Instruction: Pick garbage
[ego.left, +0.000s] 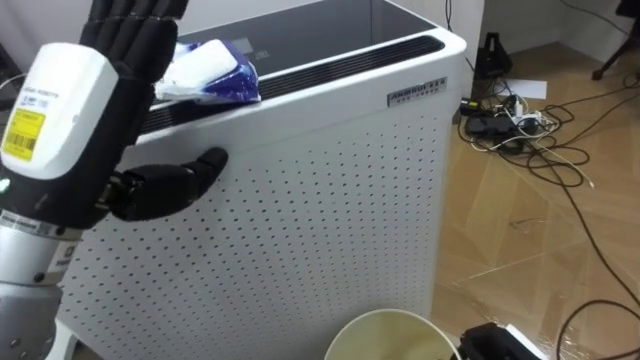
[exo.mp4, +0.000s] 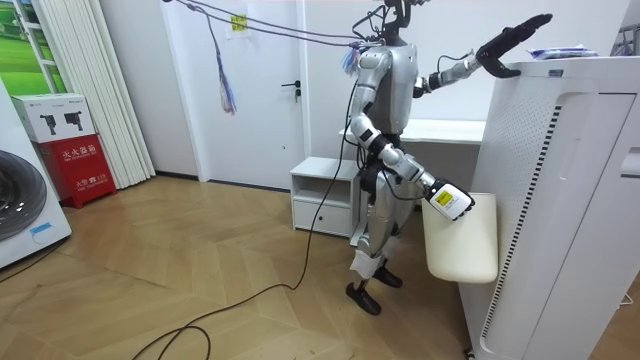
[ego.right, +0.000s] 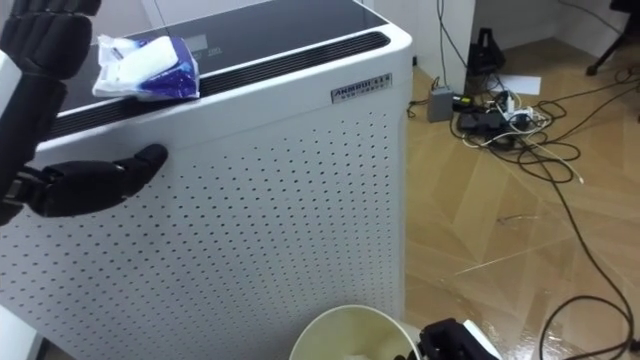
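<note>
The robot is standing close against a tall white perforated air purifier (ego.left: 330, 200), with its left arm raised to the unit's top. The left hand (ego.left: 125, 45) is reaching over the near left edge, its fingers straight and its thumb spread against the front panel. A crumpled blue-and-white packet (ego.left: 208, 75) is lying on top, just right of those fingers. Low down, the right hand (ego.left: 490, 343) is sitting at the rim of a cream waste bin (ego.left: 385, 338); I cannot tell its grip.
</note>
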